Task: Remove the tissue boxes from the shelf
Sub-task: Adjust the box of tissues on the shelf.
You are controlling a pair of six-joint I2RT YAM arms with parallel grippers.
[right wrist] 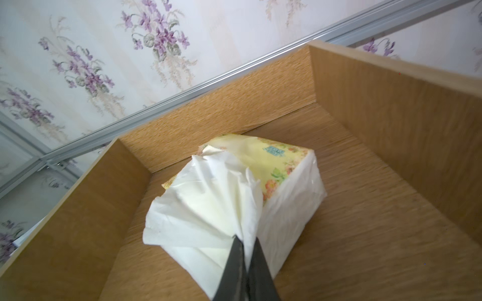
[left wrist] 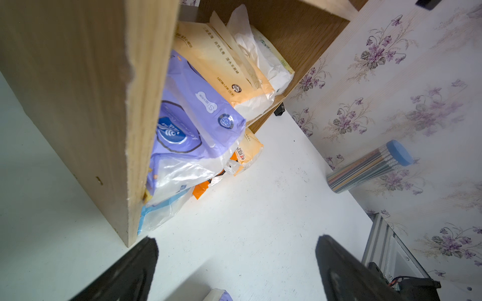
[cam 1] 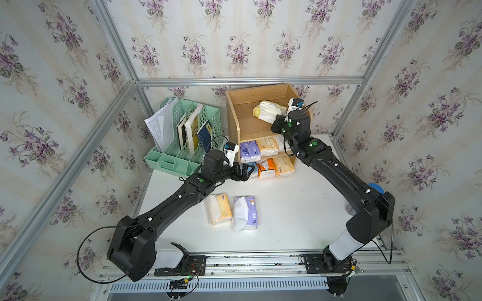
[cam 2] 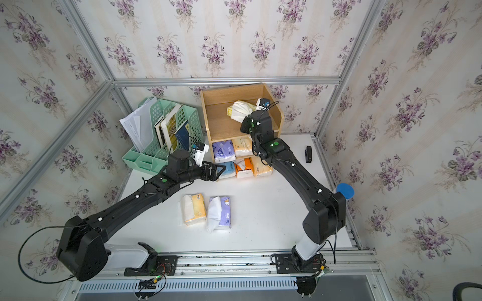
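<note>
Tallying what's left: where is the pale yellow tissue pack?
In both top views the pack lies on the shelf's top tier, right of centre, the right gripper pinching its tissue.

Table's (cam 1: 300, 208) carrying the shelf (cam 1: 247, 126), a rack (cam 1: 182, 160), an orange pack (cam 1: 221, 209) and a purple pack (cam 1: 251, 215); a yellow pack's (cam 1: 266, 110) sitting on the shelf's top tier.

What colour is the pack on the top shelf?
Pale yellow pack, floral print; right wrist view shows it best.
</note>
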